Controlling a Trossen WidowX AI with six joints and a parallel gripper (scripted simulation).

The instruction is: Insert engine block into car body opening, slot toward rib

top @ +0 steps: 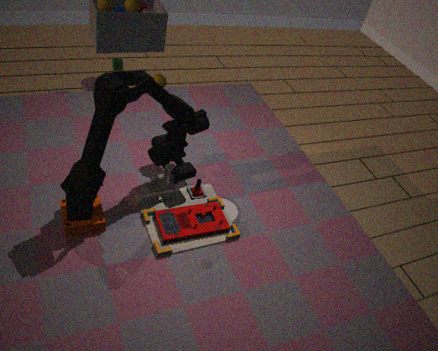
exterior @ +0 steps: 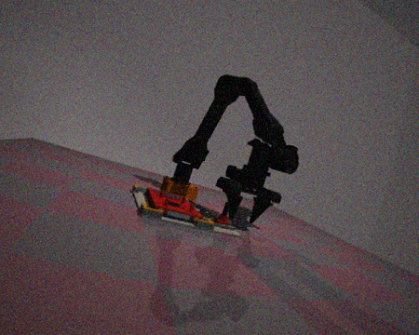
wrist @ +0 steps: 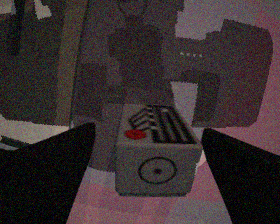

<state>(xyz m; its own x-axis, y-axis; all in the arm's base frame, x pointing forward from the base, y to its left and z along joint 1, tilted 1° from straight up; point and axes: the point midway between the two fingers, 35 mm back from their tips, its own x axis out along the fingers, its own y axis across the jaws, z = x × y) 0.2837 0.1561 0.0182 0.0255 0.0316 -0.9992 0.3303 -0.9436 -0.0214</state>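
Observation:
The grey engine block (top: 169, 171) (exterior: 242, 216) (wrist: 155, 172) stands beside the red lever. In the wrist view its top shows dark slots and a red round spot, and its near side a ringed dot. My gripper (top: 171, 178) (exterior: 240, 219) (wrist: 150, 132) is open, lowered around the block with one finger on either side; gaps show between block and fingers in the wrist view. The red car body (top: 218, 224) (exterior: 159, 200) lies on a white board (top: 197, 244) (exterior: 178, 222). Its dark opening (top: 205, 217) holds no engine block. The rib is too small to make out.
A black lever on a red base (top: 197, 191) (exterior: 222, 219) stands on the board near block and car body. Yellow corner brackets (top: 163, 249) surround the car body. A white disc (top: 230, 210) lies beside it. A grey box (top: 130, 34) and a yellow ball (top: 159, 80) are behind the arm.

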